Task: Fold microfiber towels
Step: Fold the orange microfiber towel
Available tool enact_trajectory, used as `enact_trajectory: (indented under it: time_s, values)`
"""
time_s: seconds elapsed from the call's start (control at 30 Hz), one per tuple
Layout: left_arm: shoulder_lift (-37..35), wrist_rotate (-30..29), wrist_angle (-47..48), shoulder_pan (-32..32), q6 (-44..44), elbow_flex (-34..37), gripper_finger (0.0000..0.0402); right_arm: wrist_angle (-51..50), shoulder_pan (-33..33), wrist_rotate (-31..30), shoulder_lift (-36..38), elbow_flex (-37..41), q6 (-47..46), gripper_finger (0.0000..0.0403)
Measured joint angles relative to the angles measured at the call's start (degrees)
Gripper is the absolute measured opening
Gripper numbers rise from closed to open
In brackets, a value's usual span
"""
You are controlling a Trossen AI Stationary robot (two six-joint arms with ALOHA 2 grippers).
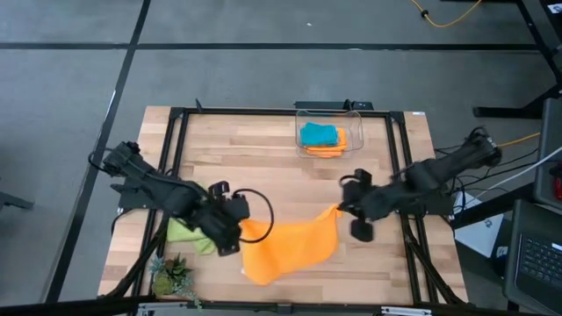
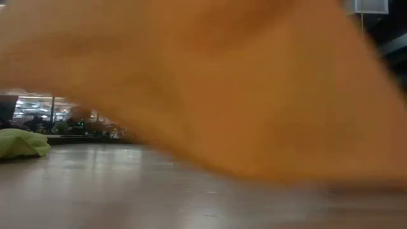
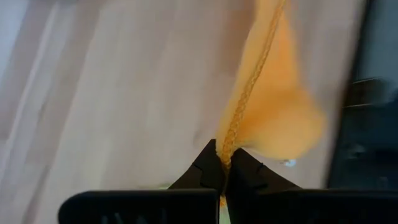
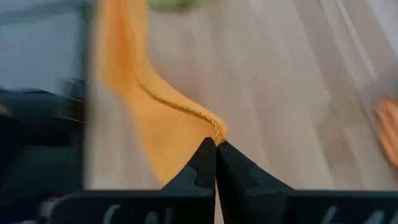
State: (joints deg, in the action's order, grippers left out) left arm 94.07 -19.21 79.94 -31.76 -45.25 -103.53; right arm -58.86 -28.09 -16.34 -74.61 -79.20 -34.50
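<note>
Both arms are holding one orange towel [image 1: 285,250] stretched above the desk's [image 1: 263,162] near edge: the left gripper [image 1: 235,230] is pinching its hemmed edge at one end and the right gripper [image 1: 342,211] is clamping a corner at the other. The lime green towel [image 1: 189,235] is lying near the near-left corner, and two more are sitting in a clear tray [image 1: 356,118] by the far edge. Judging from the sagging middle, keeping the top edge taut and level before lowering should be giving a cleaner fold.

No text, label, brand, number or sign can be read on anything in these views.
</note>
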Motion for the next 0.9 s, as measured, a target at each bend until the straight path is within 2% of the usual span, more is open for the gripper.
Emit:
enact_trajectory:
  time_s: [0.13, 0.37, 0.53, 0.73, 0.9]
  values:
    - [0.1, 0.2, -0.1, 3.7, -0.1, 8.7, 0.0000, 1.0, 2.3, -4.7, -4.4, 5.9, -1.2, 0.0003]
    - [0.1, -6.7, -0.8, 10.7, -0.1, 22.6, 0.0000, 8.5, 8.2, -22.4, -12.5, 14.6, 1.8, 0.0002]
    - [0.1, -9.2, -2.3, 14.7, 1.2, 29.1, 0.0000, 15.7, 13.2, -28.1, -16.6, 18.7, 6.9, 0.0002]
    - [0.1, -9.5, -2.8, 17.2, 0.8, 33.3, 0.0000, 17.6, 17.0, -31.9, -19.2, 18.9, 11.8, 0.0003]
    - [0.0, -14.3, 0.6, 18.5, 0.4, 32.6, 0.0000, 15.8, 17.4, -36.3, -17.1, 16.5, 15.4, 0.0002]
